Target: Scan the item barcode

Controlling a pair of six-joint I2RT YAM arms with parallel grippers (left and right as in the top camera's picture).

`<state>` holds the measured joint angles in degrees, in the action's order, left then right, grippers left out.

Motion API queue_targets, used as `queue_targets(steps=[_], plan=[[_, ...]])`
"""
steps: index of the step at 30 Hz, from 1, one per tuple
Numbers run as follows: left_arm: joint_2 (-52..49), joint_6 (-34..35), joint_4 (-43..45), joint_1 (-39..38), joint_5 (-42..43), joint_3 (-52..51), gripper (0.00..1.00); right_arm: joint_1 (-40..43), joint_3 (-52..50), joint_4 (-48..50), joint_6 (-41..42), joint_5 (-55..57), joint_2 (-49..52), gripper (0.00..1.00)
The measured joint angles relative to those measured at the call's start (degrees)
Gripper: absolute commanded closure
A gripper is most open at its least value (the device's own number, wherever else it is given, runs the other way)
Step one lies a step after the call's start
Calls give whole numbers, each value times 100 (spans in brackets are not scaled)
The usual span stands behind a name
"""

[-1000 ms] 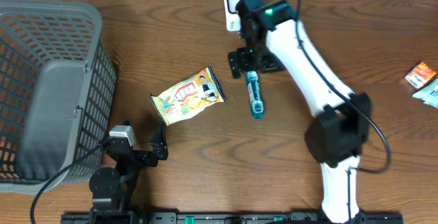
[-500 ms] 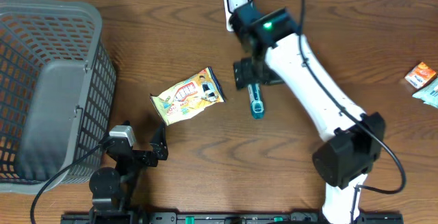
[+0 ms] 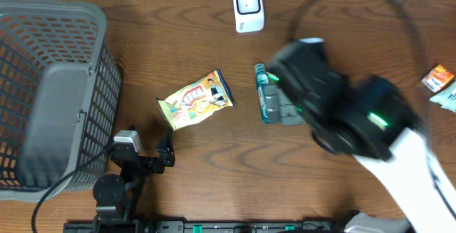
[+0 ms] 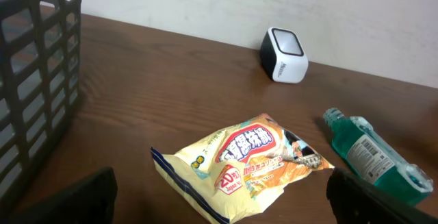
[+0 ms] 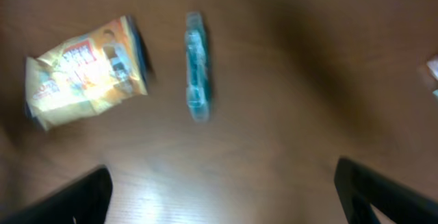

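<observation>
The white barcode scanner (image 3: 248, 8) stands at the back of the table, also in the left wrist view (image 4: 284, 54). A yellow snack bag (image 3: 196, 100) lies flat mid-table. To its right lies a teal bottle (image 3: 263, 90) on its side, label up (image 4: 373, 157). My right gripper (image 3: 283, 109) hangs blurred above the bottle's right side, open and empty (image 5: 222, 196), looking down on the bottle (image 5: 196, 66) and the bag (image 5: 85, 70). At the front left my left gripper (image 3: 162, 154) stands open and empty (image 4: 222, 210), facing the bag (image 4: 246, 159).
A grey mesh basket (image 3: 50, 97) fills the left side, its wall close to the left gripper (image 4: 34, 80). Small packets (image 3: 442, 83) lie at the far right edge. The right arm (image 3: 370, 126) spans the right half of the table.
The right arm has pulled away from the scanner, rising and swinging right and forward, fast enough to blur. The bottle and bag have stayed in place. The left arm has not moved.
</observation>
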<state>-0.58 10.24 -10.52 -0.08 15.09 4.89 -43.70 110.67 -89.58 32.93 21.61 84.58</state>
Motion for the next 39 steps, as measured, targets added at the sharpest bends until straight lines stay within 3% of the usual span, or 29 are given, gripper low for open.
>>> queue_targets(steps=[4, 11, 23, 29, 36, 39], plan=[[-2, 0, 0, 0, 2, 0, 2, 2, -1808, 1427, 90, 111, -780, 1], [-2, 0, 0, 0, 0, 0, 2, 11, -4175, 3195, 140, -503, 153, 1], [0, 0, 0, 0, 2, 0, 2, 645, -4597, 4531, 140, -824, 72, 1], [-2, 0, -2, 0, 2, 0, 2, 754, -4933, 5355, 111, -1346, 562, 1], [-2, 0, 0, 0, 2, 0, 2, 763, -4933, 5453, 74, -1405, 1067, 2], [0, 0, 0, 0, 0, 0, 2, 813, -4933, 5453, 68, -1379, 1255, 7]])
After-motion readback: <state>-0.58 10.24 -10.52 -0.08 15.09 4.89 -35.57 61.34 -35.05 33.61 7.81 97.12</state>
